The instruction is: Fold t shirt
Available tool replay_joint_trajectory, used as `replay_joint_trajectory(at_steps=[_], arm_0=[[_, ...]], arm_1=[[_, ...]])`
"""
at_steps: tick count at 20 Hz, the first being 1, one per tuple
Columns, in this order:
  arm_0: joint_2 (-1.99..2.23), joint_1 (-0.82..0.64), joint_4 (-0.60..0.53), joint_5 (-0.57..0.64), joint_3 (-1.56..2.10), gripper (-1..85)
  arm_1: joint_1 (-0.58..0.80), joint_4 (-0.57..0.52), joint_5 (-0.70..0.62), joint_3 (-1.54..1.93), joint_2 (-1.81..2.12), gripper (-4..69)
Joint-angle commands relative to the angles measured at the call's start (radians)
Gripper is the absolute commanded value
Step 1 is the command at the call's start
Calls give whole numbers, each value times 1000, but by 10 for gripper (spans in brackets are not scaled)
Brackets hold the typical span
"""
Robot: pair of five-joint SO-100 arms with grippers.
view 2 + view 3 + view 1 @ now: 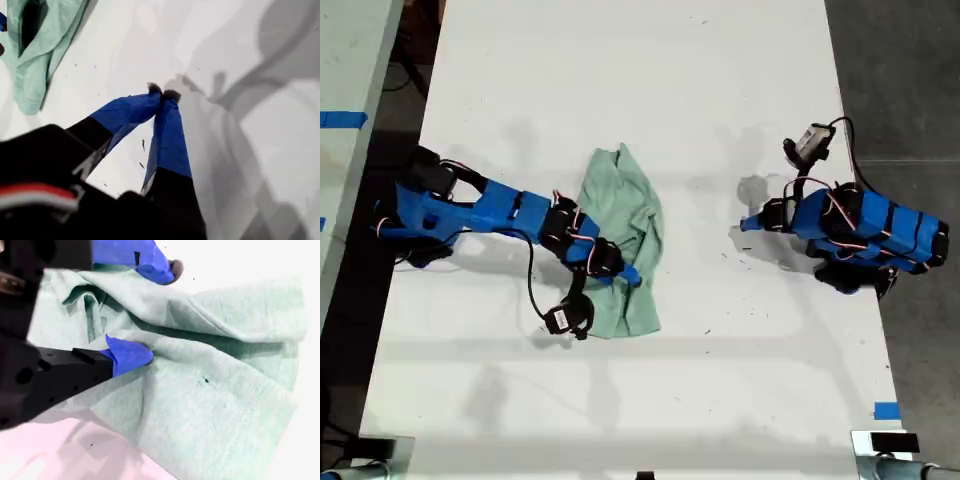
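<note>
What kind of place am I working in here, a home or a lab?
Most likely a lab or workshop bench: a bare white table with blue tape markers, both arms mounted on it, a grey floor beside it, and only the t shirt laid out.

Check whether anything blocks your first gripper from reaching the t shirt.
Nothing visible does. Only bare table lies between my first gripper, shut and empty, and the t shirt. My second gripper is already open over the shirt.
</note>
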Motion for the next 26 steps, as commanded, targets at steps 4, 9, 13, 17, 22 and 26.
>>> replay_joint_trajectory(at_steps=[4,9,13,17,22,26], arm_0=[[339,-25,74,32,-28,203],[851,-156,153,97,313,47],[1552,-422,-117,334,1083,-3],[1942,-571,-167,486,1559,-3],[2289,-618,-106,528,1856,-3],[2289,-626,-97,523,1862,-3]], arm_1=[[-18,-20,-5,46,12,8],[-18,-20,-5,46,12,8],[-18,-20,-3,46,12,8],[-14,-21,-3,46,12,8],[-20,-21,5,48,12,8],[-20,-23,6,49,12,8]])
